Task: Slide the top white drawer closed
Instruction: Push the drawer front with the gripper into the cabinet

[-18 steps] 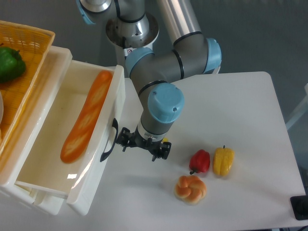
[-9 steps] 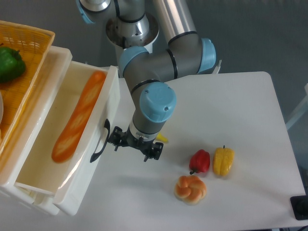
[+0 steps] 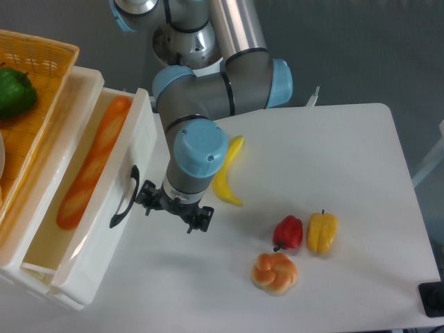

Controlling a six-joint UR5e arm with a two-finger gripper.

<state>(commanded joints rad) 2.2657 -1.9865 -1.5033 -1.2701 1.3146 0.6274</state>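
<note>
The top white drawer [image 3: 97, 243] stands partly pulled out of the cabinet at the left, with a long orange baguette [image 3: 90, 163] lying inside. Its black curved handle [image 3: 123, 200] faces right. My gripper [image 3: 172, 209] points straight down just right of the handle, close against the drawer's front. The fingertips show below the wrist, and the jaws stand wide open. Nothing is seen held in them.
A yellow woven basket [image 3: 41, 59] with a green pepper [image 3: 14, 90] sits on top of the cabinet. A banana [image 3: 227, 173], red pepper [image 3: 288, 232], yellow pepper [image 3: 322, 232] and bread roll [image 3: 275, 272] lie on the white table to the right.
The gripper has moved left, and the drawer front has slid left with it into the cabinet. The banana, hidden under the arm before, now shows.
</note>
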